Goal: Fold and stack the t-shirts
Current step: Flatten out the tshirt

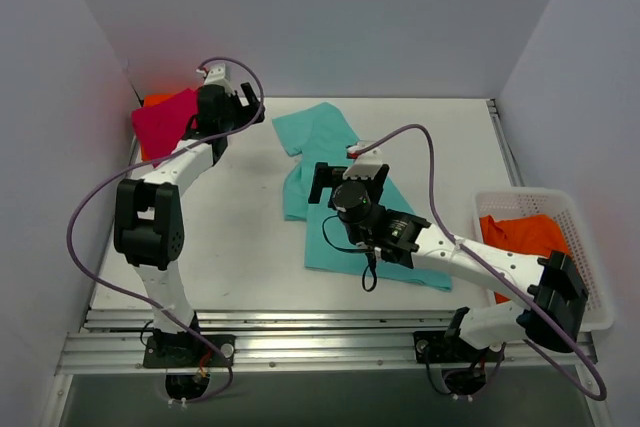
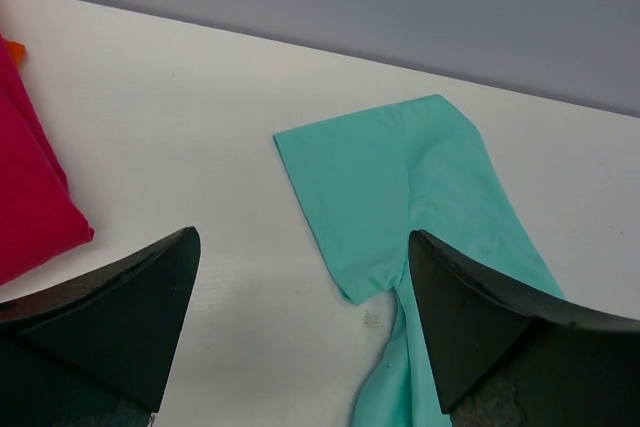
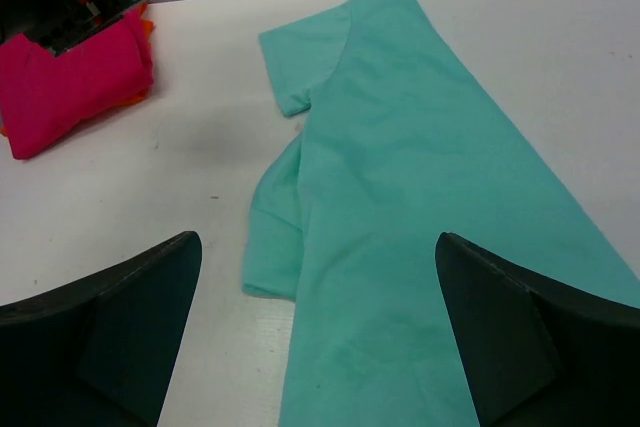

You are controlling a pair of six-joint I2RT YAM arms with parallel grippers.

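A teal t-shirt (image 1: 320,137) lies flat mid-table, folded lengthwise, with one sleeve sticking out at the far end. A folded magenta-pink t-shirt (image 1: 165,122) sits at the far left on top of an orange one (image 1: 158,100). My left gripper (image 1: 250,107) is open and empty above the bare table, between the magenta shirt (image 2: 25,197) and the teal sleeve (image 2: 400,177). My right gripper (image 1: 350,175) is open and empty above the middle of the teal shirt (image 3: 420,197). The magenta shirt (image 3: 70,87) also shows in the right wrist view.
A white plastic basket (image 1: 590,247) at the right edge holds an orange t-shirt (image 1: 520,237). Grey walls close the table at the back and on both sides. A purple cable loops off each arm.
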